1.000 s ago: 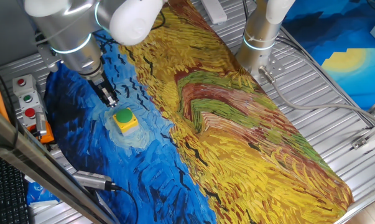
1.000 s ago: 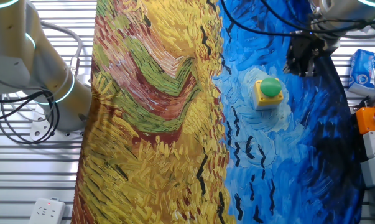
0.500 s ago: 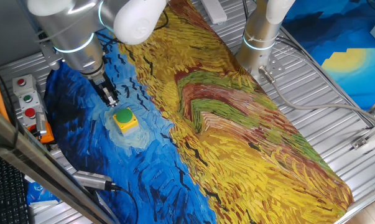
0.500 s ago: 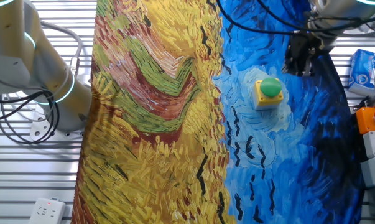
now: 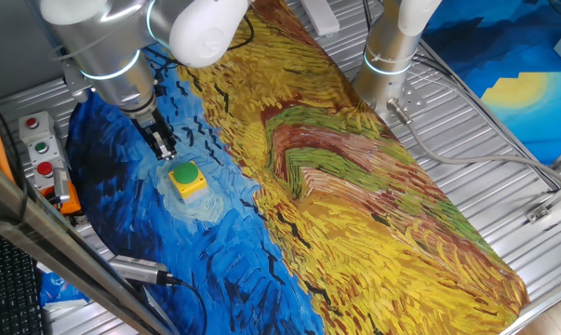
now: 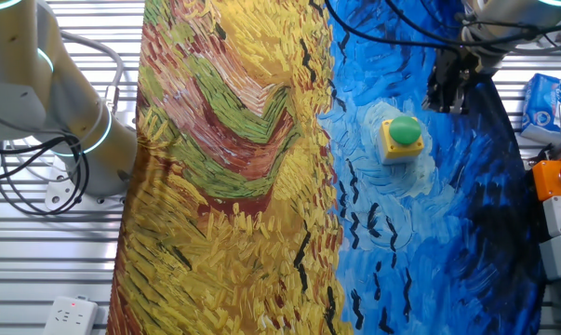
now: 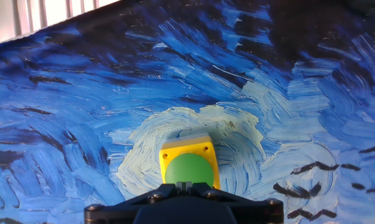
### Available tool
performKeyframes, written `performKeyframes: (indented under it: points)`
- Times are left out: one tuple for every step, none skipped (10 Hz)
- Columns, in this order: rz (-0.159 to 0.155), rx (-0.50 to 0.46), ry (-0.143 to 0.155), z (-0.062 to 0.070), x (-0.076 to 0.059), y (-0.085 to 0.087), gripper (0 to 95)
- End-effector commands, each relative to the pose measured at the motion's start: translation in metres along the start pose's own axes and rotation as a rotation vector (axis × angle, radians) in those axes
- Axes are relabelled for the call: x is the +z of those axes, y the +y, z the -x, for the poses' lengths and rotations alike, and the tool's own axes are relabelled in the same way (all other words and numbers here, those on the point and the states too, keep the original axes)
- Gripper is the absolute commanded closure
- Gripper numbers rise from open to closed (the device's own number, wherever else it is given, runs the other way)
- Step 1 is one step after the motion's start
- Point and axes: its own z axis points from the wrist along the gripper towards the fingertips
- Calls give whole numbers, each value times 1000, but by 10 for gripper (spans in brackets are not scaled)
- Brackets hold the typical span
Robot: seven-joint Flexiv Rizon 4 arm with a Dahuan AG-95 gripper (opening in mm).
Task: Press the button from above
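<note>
In the hand view, the gripper (image 7: 184, 208) body hides the button's (image 7: 188, 169) lower edge; its fingertips show at the bottom of the frame.

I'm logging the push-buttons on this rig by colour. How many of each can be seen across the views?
Green: 2, the button on the yellow box and one on the grey control box.
Red: 3, one on the orange box and two on that control box, one above the green and one below.
Total: 5.
</note>
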Motion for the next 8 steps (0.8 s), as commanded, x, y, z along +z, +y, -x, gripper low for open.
performKeyframes:
  points:
    - [-2,9,2,1,0,0,950]
    - [-3,7,2,1,0,0,950]
    - [-3,5,2,1,0,0,950]
    - [-3,5,2,1,0,0,950]
    - [-3,5,2,1,0,0,950]
    - [-3,5,2,1,0,0,950]
    - [-3,5,2,1,0,0,950]
    - [-3,5,2,1,0,0,950]
